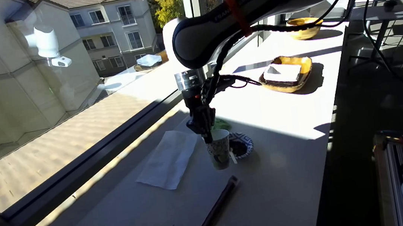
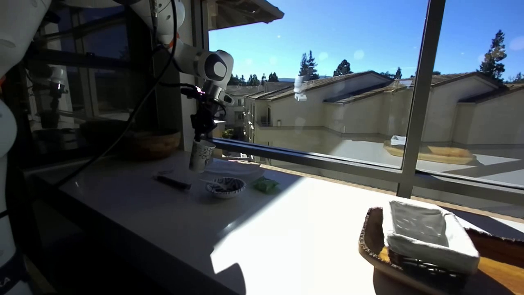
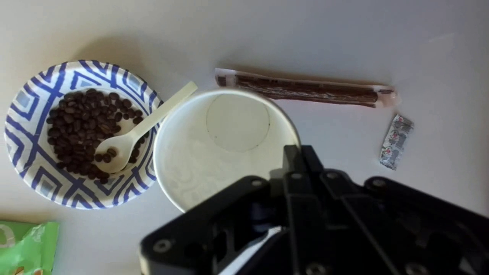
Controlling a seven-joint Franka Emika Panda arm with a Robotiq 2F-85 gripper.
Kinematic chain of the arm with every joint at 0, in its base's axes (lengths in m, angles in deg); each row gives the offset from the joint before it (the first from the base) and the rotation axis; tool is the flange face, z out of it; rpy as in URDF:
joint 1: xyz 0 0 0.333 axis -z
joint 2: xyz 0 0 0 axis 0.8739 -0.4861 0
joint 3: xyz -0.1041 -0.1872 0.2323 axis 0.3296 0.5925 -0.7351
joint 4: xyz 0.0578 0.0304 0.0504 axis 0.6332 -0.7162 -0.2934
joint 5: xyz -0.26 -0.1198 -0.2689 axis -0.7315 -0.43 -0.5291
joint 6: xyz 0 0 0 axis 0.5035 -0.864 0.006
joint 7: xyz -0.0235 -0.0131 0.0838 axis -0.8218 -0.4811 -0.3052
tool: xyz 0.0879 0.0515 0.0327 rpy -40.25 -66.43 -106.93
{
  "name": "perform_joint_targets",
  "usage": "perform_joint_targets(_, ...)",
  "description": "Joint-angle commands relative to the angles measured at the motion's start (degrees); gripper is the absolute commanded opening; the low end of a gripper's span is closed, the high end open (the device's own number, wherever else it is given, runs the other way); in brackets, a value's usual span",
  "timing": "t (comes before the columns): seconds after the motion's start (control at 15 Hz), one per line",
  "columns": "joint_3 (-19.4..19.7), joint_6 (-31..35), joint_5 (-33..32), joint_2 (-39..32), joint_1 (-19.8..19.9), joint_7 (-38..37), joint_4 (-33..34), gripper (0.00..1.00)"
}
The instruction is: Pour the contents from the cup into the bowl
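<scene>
My gripper [image 3: 300,151] is shut on the rim of the pale paper cup [image 3: 237,122], one finger inside the wall and one outside. Looking down into the cup, I see a bare bottom with a few tiny dark specks. In an exterior view the cup [image 2: 201,155] leans slightly and appears to hang above the counter. Beside it sits the bowl [image 3: 23,103], with a blue-and-white patterned rim, holding dark coffee beans [image 3: 76,133] and a pale spoon [image 3: 164,110]. The cup overlaps the bowl's edge and the spoon handle in the wrist view.
On the counter lie a wrapped brown stick [image 3: 305,91], a small sachet [image 3: 396,142], a green packet [image 2: 265,184] and a white napkin [image 1: 170,159]. A wooden tray [image 1: 307,64] bears a cloth-lined basket [image 2: 430,246]. The window frame [image 1: 115,146] runs along the counter.
</scene>
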Motion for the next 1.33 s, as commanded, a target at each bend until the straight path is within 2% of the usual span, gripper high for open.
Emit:
perform_joint_targets(0.0, -0.17, 3.29, -5.03, -2.83, -1.71, -2.14, 1.85, 0.01)
perform_joint_targets(0.6, -0.27, 13.3, -11.9, -6.66, -3.98, -1.61, 1.99, 0.01)
perform_joint_targets(1.27, -0.46, 15.77, -15.98, -8.97, -4.91, 0.04, 3.55, 0.01)
